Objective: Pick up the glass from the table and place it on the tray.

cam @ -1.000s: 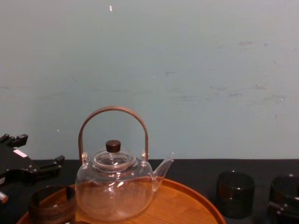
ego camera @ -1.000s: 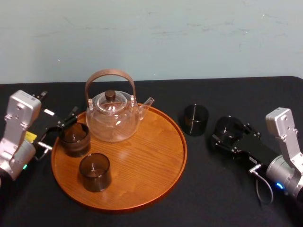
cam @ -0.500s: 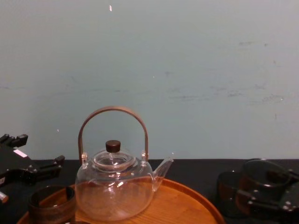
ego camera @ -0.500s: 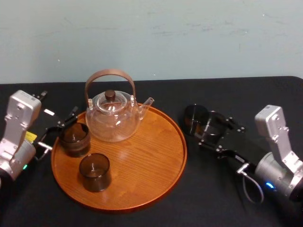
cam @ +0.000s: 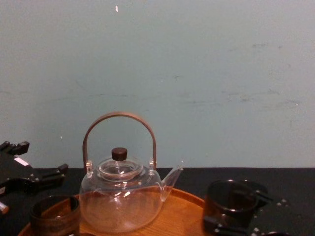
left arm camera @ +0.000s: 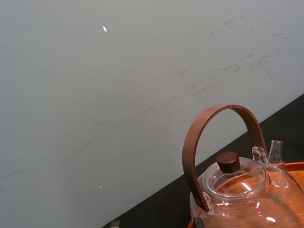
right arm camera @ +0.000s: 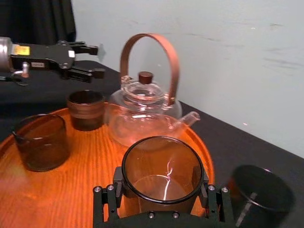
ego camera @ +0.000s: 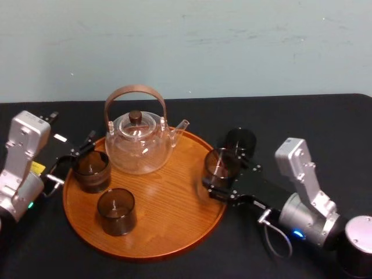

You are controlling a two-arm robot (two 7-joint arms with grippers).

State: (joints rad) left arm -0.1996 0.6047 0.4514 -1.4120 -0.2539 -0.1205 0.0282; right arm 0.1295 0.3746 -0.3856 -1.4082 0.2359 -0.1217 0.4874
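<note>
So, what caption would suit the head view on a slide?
Right gripper holds a glass above the tray's right rim; left gripper sits open at its left.

Prob. a robotics lab or test rig, not a home. The table (ego camera: 325, 122) is draped w/ plain black cloth; a bare pale blue-green wall (ego camera: 232, 46), scuffed & streaked, rises right behind its far edge. A black curtain (right arm camera: 38, 21) hangs beyond the left arm (ego camera: 23, 157), which has a yellow label (ego camera: 36, 168). The right arm (ego camera: 308, 192) has a loose cable loop (ego camera: 278, 241) & a blue light (ego camera: 297, 235). The tea set looks staged: wooden tray (ego camera: 168, 232), teapot (ego camera: 138, 145), one glass (ego camera: 220, 164) in the right gripper (ego camera: 224, 174).
</note>
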